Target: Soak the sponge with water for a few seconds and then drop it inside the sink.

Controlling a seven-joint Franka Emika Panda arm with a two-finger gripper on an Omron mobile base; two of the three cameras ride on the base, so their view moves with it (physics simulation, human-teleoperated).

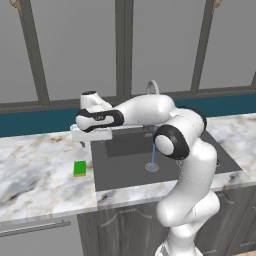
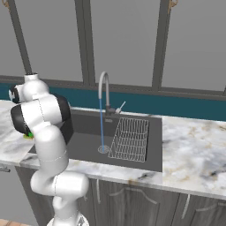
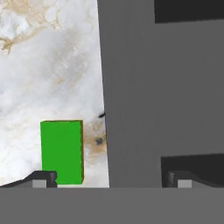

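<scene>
Now, gripper (image 3: 111, 180): jaws wide, holding nothing, hovering over the counter edge by the sink.
Sponge (image 3: 62, 151): lower left of the hand view, flat on the counter (image 3: 48, 65), just beside the left fingertip; left of centre in the left base view, near the basin's left rim.
Sink (image 1: 125, 167): centre frame, dark basin.
Water (image 2: 102, 126): thin stream running from faucet to drain.
Handling: likely light, soft, squashy; best pinched across the narrow sides, mid-length.

So the white Franka arm with dark joints (image 1: 175, 145) comes up from the base, folds at the elbow and stretches out level toward its left. The two-finger gripper (image 1: 91, 134) points downward, jaws spread wide apart, nothing between the dark fingertips (image 3: 43, 179).
</scene>
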